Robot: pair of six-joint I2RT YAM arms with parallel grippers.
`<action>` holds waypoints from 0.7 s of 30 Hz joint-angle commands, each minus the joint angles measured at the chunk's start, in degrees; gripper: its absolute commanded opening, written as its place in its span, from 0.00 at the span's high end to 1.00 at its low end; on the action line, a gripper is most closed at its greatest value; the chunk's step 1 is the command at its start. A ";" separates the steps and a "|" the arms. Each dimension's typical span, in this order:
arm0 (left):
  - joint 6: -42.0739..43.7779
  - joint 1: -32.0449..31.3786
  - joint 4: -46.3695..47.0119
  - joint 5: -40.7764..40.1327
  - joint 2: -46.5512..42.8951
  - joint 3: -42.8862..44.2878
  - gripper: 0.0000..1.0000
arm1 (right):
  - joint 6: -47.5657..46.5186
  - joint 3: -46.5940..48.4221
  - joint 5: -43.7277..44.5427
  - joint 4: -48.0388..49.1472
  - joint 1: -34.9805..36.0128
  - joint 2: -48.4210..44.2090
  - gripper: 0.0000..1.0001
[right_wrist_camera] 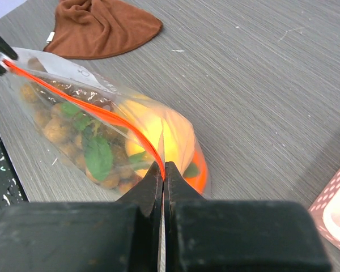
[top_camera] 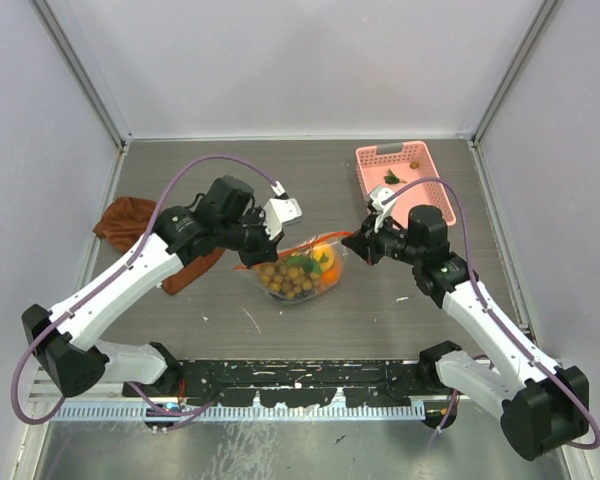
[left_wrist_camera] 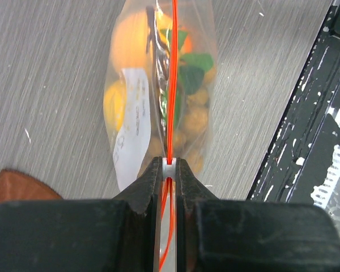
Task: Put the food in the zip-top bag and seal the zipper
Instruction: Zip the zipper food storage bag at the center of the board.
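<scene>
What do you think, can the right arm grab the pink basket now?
Probably not yet. Its fingers are shut on the zipper of the bag, so it would have to let go first. The basket sits close behind that arm, with nothing between them.

Print on the label (left_wrist_camera: 131,113) of the zip-top bag (left_wrist_camera: 199,122) too blurred to read. Brown cloth (top_camera: 125,220) partly hidden under the left arm (top_camera: 130,275); pink basket (right_wrist_camera: 334,204) cut off at the frame edge
</scene>
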 commanded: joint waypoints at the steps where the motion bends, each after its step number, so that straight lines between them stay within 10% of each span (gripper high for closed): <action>1: -1.39 1.75 -3.08 -2.98 -5.05 -0.94 1.00 | 1.02 2.48 5.45 0.21 -2.21 -1.04 0.99; 21: -8.52 9.65 -2.57 -3.95 -7.90 -8.04 1.00 | 4.01 3.94 6.48 -0.42 -6.15 2.84 1.00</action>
